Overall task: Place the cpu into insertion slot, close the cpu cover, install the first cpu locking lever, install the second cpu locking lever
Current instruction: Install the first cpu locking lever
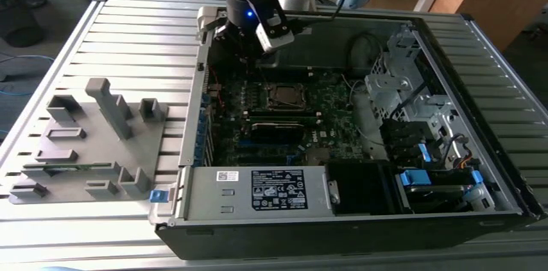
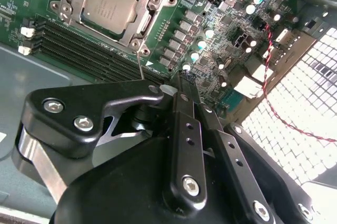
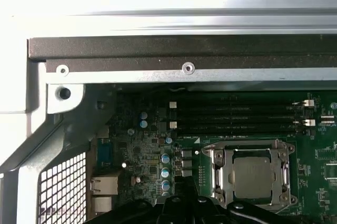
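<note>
A slatted metal table (image 1: 145, 33) with long ribs running across its top carries two things. An open black computer case (image 1: 342, 236) lies flat on its side, taking up the half of the table toward the exterior view's right and reaching close to the near edge. Just beside it, toward the table's edge at the exterior view's left, lies a flat grey fixture plate (image 1: 86, 149) with upright blocks. In the first wrist view the table's pale ribs (image 3: 184, 3) run along the case's dark rim (image 3: 184, 50).

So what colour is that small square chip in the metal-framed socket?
The flat square cpu is dull silver-grey, clearest in the second wrist view.
</note>
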### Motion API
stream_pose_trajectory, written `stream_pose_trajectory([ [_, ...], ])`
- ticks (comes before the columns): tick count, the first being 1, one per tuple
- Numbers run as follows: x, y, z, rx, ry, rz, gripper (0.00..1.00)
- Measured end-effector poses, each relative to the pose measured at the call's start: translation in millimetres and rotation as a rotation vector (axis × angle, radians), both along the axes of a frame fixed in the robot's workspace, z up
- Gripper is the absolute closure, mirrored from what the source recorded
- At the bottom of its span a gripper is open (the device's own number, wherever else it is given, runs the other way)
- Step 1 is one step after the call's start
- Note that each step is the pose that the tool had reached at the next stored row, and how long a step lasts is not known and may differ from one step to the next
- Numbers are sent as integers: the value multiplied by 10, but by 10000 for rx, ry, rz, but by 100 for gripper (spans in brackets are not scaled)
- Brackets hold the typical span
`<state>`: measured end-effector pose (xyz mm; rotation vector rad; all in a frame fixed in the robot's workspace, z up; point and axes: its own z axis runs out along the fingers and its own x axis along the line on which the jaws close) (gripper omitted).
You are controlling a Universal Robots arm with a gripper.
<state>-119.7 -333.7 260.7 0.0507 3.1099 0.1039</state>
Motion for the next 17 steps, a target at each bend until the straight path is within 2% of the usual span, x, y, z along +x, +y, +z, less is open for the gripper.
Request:
stream_pose_trajectory([
  [14,0,0,-19,3,-1,0,89],
  [17,0,0,-20,58,-3,0,89],
])
